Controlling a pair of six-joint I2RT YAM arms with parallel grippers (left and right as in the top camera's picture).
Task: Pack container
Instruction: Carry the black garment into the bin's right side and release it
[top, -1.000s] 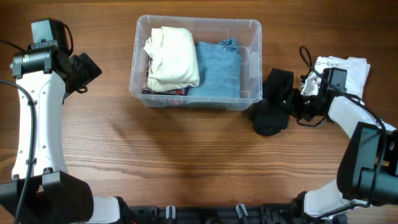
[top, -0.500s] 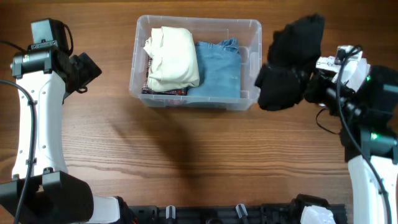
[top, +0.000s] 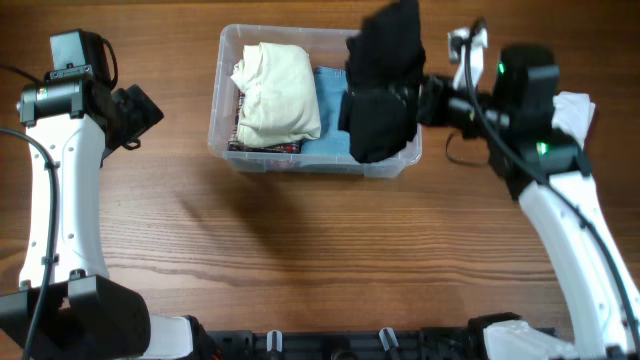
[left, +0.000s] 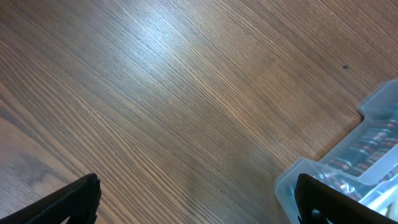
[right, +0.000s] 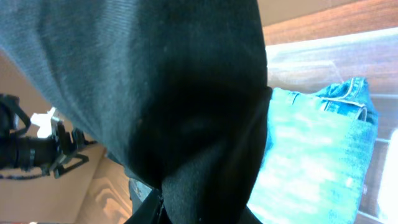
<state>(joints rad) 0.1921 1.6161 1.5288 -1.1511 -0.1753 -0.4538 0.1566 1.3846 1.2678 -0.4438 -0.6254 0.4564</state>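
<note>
The clear container sits at 12 o'clock on the wooden table with a cream cloth and blue jeans inside, the right gripper pinches a black cloth above its 3 o'clock end, and the left gripper, at 9 o'clock, has its fingers spread wide with nothing in them.

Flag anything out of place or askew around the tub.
The black garment hangs bunched from the right gripper over the container at its right end. In the overhead view it covers the front rim and is not yet laid in. A white garment also lies outside, on the table at the right.
</note>
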